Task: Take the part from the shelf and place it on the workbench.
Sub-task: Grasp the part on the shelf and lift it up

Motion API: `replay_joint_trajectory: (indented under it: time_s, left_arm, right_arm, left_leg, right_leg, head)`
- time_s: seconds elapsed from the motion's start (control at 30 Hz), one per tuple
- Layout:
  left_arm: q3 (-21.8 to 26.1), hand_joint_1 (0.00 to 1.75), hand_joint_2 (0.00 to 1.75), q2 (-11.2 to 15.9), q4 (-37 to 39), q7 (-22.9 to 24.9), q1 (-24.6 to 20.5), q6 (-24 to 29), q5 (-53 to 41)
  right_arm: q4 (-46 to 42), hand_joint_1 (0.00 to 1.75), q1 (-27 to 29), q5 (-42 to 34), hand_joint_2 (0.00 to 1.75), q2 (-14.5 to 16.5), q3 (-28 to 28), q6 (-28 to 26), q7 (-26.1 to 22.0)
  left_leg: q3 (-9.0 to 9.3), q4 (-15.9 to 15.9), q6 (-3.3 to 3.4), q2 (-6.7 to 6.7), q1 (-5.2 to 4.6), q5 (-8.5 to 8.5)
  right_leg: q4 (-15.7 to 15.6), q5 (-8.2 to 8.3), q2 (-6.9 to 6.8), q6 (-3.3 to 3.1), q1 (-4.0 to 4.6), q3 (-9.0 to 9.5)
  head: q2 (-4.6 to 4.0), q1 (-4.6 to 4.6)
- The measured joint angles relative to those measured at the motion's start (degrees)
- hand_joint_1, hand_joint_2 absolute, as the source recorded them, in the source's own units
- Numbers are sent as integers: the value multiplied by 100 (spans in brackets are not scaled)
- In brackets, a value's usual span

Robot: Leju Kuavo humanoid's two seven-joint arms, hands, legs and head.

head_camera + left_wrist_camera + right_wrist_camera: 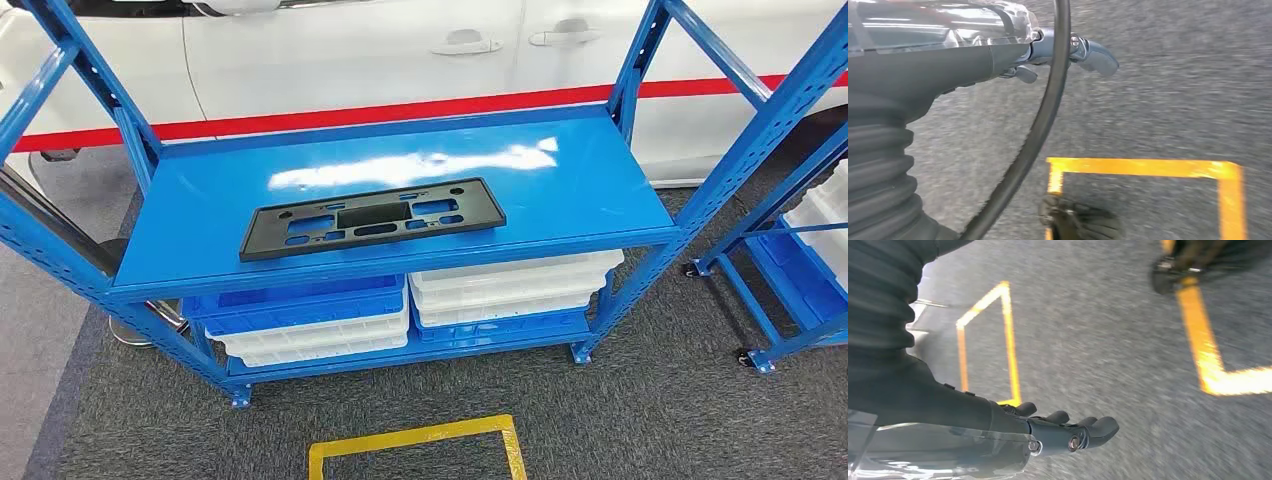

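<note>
Part, a flat black plastic plate with rectangular cutouts, lies on the top deck of the blue shelf, a little toward nine o'clock of the deck's middle and nearer its front edge, long side running roughly nine to three. Below it, on the lower level, stacked blue and white bins sit toward seven o'clock and white trays toward five o'clock. A white car with a red stripe stands behind, at twelve. On the grey carpet a yellow tape square lies at six o'clock.

Left hand hangs over the carpet near the tape outline, holding nothing; its fingers look loosely extended, though much of them is hidden behind the cover and a black cable, so how far they are parted I cannot tell. Right hand also hangs above the floor, fingers gently curled, apart and grasping nothing.

Judging by its look, the part is thin, light and fairly stiff, with some flex along its length and a smooth surface that could slide on the glossy deck. Lying flat, it offers little edge to catch. Taking it at both short ends, or hooking fingers through the cutouts near nine and three o'clock, seems the safest hold; a single grip at one end would likely let it sag and twist
</note>
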Motion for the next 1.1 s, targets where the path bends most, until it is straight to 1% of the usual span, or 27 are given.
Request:
replay_joint_trajectory:
  time_s: [0.07,0.27,0.37,0.47,0.57,0.83,0.9,0.97,1.03,1.07,1.1]
  left_arm:
    - [0,0,0,-9,12,-45,-9,-4,-24]
    - [25,0,0,-77,60,-74,-25,-29,-68]
    - [54,0,0,-95,64,-81,-30,-113,-69]
    - [73,0,0,-101,71,-121,-34,-211,-77]
    - [82,0,0,-110,76,-177,-36,-287,-92]
    - [90,0,0,-148,82,-284,-38,-434,-135]
    - [91,0,0,-152,85,-286,-38,-453,-148]
    - [92,0,0,-154,86,-288,-38,-457,-160]
    - [92,0,0,-169,87,-290,-36,-466,-170]
    - [92,0,0,-183,87,-291,-36,-474,-176]
    - [92,0,0,-198,88,-291,-35,-486,-181]
  right_arm:
    - [0,0,-8,-23,175,-19,-36,-67,-187]
    - [-68,0,-62,-133,175,-163,-337,-600,-1316]
    - [-365,0,-26,-151,175,-203,-589,-699,-1794]
    - [-793,0,15,-82,175,-184,-826,-591,-2079]
    - [-1273,0,62,2,175,-114,-976,-383,-2231]
    - [-2878,0,436,185,175,149,-1009,195,-2552]
    - [-3314,0,554,242,175,210,-969,323,-2636]
    - [-3725,0,669,302,175,270,-907,438,-2713]
    - [-4145,0,781,365,175,317,-835,548,-2795]
    - [-4351,0,837,399,175,332,-801,605,-2837]
    - [-4550,0,890,434,175,351,-761,663,-2877]
  left_leg:
    - [0,0,0,0,-1,0]
    - [5,1,2,0,-5,0]
    - [5,1,3,0,-7,1]
    - [6,1,3,0,-7,1]
    - [8,1,4,1,-7,2]
    - [6,1,5,0,-7,3]
    - [-7,30,42,1,-21,-11]
    - [-19,42,113,0,-44,-16]
    - [67,-128,194,8,-35,67]
    - [133,-252,239,19,-15,128]
    - [196,-368,274,30,8,187]
  right_leg:
    - [0,0,0,0,-1,0]
    - [0,1,0,1,-5,-2]
    - [0,1,0,2,-7,-3]
    - [0,1,1,2,-7,-3]
    - [0,2,0,3,-7,-2]
    - [0,2,-1,3,-6,-3]
    - [-12,12,-2,31,-29,-2]
    - [-47,31,-3,82,-57,5]
    - [-109,44,-7,132,-37,55]
    - [-60,-8,-9,148,-26,51]
    - [99,-117,-11,160,-16,-7]
  head:
    - [0,0]
    - [0,0]
    - [0,0]
    - [0,0]
    - [0,0]
    - [0,0]
    - [0,-1]
    - [0,-1]
    - [0,-1]
    - [0,-1]
    - [0,0]
